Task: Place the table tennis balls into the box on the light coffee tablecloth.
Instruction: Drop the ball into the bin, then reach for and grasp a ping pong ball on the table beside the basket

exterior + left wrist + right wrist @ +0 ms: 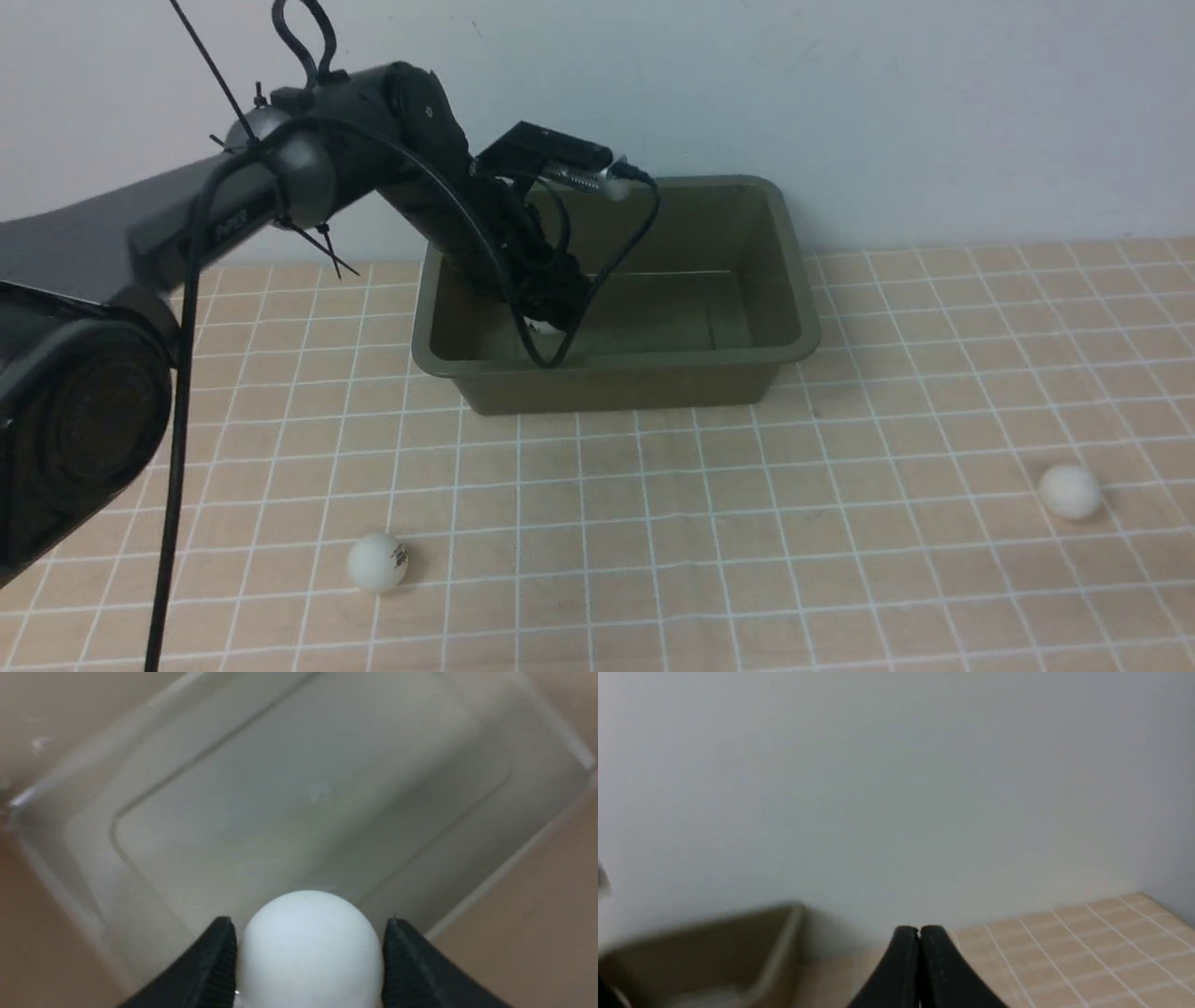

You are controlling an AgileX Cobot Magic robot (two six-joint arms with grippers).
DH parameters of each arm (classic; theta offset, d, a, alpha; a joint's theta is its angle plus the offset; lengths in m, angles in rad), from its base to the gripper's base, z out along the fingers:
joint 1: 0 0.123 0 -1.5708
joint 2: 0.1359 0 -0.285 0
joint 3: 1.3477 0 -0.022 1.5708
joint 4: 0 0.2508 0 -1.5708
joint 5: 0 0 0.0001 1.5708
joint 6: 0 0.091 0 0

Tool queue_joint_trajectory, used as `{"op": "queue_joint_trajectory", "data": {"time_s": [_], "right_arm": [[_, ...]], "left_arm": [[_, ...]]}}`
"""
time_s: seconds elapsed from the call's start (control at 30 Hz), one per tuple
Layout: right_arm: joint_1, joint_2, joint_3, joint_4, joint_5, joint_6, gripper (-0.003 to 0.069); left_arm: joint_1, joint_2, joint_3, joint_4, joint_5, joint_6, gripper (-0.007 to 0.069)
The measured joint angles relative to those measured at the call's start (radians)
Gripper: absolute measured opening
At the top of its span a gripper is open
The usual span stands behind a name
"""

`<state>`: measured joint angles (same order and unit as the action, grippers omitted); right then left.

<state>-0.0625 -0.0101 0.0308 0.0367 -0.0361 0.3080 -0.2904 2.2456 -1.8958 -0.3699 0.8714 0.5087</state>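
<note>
The olive-green box [616,385] stands at the back of the light coffee tablecloth [747,532]. My left arm reaches down into the box, and its gripper [545,323] is shut on a white table tennis ball [308,952], held low over the box's bare floor [303,812]. A second ball [377,563], with a dark mark, lies on the cloth at the front left. A third ball [1070,492] lies at the right. My right gripper [919,928] is shut on nothing above the cloth [1064,952], to the right of the box [714,942]; the front view does not show it.
A pale wall [887,103] rises directly behind the box. The left arm's black cables [597,280] loop down over the box's left half, and another cable [173,485] hangs to the cloth at the far left.
</note>
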Motion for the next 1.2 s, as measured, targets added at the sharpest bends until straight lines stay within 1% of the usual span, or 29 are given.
{"op": "queue_joint_trajectory", "data": {"time_s": [0.07,0.1,0.13,0.23,0.3,0.43,0.57,0.6,0.7,0.73,0.83,0.87,0.93,0.97,1.0,1.1,1.17,1.2], "right_arm": [[0.0,0.0,0.0,0.074,-0.119,0.087,-0.002],[0.0,0.0,0.0,0.08,-0.119,0.095,-0.002],[0.0,0.0,0.0,0.119,-0.202,0.142,-0.002],[0.0,0.0,0.0,0.168,-0.284,0.168,-0.002],[0.0,0.0,0.0,0.191,-0.303,0.179,-0.002],[0.0,0.0,0.0,0.219,-0.272,0.197,-0.002],[0.0,0.0,0.0,0.207,-0.225,0.2,-0.002],[0.0,0.0,0.0,0.18,-0.225,0.2,-0.002],[0.0,0.0,-0.021,0.055,-0.173,0.206,-0.002],[0.0,0.003,-0.06,-0.021,-0.112,0.225,-0.002],[0.0,0.064,-0.168,-0.207,0.016,0.288,-0.002],[0.0,0.078,-0.184,-0.218,0.024,0.293,-0.002],[0.004,0.182,-0.281,-0.33,0.111,0.33,-0.002],[0.007,0.202,-0.298,-0.345,0.119,0.335,-0.002],[0.022,0.29,-0.365,-0.391,0.151,0.342,-0.002],[0.068,0.451,-0.477,-0.428,0.21,0.339,-0.002],[0.129,0.597,-0.573,-0.435,0.303,0.281,-0.002],[0.135,0.624,-0.582,-0.435,0.313,0.274,-0.002]], "left_arm": [[0.0,0.009,0.0,0.001,-0.002,0.019,0.0328],[0.0,0.01,0.0,0.001,-0.002,0.018,0.033],[0.0,0.011,-0.003,0.001,-0.003,0.026,0.0358],[0.0,0.011,-0.023,0.001,0.005,0.028,0.042],[0.0,0.007,-0.043,0.001,0.018,0.028,0.045],[0.0,-0.009,-0.11,0.011,0.092,0.027,0.0468],[0.0,-0.049,-0.198,0.058,0.246,0.009,0.0468],[0.0,-0.072,-0.227,0.091,0.307,0.008,0.0468],[0.003,-0.125,-0.267,0.155,0.35,-0.02,0.0468],[0.009,-0.156,-0.272,0.182,0.36,-0.044,0.0468],[0.025,-0.219,-0.273,0.207,0.368,-0.088,0.0468],[0.026,-0.227,-0.273,0.209,0.369,-0.091,0.0468],[0.036,-0.275,-0.273,0.214,0.377,-0.127,0.0469],[0.037,-0.284,-0.273,0.216,0.377,-0.131,0.0469],[0.037,-0.326,-0.263,0.216,0.378,-0.141,0.0469],[0.036,-0.389,-0.211,0.21,0.378,-0.141,0.0469],[0.036,-0.443,-0.115,0.211,0.378,-0.141,0.0469],[0.036,-0.443,-0.115,0.211,0.378,-0.141,0.0469]]}}
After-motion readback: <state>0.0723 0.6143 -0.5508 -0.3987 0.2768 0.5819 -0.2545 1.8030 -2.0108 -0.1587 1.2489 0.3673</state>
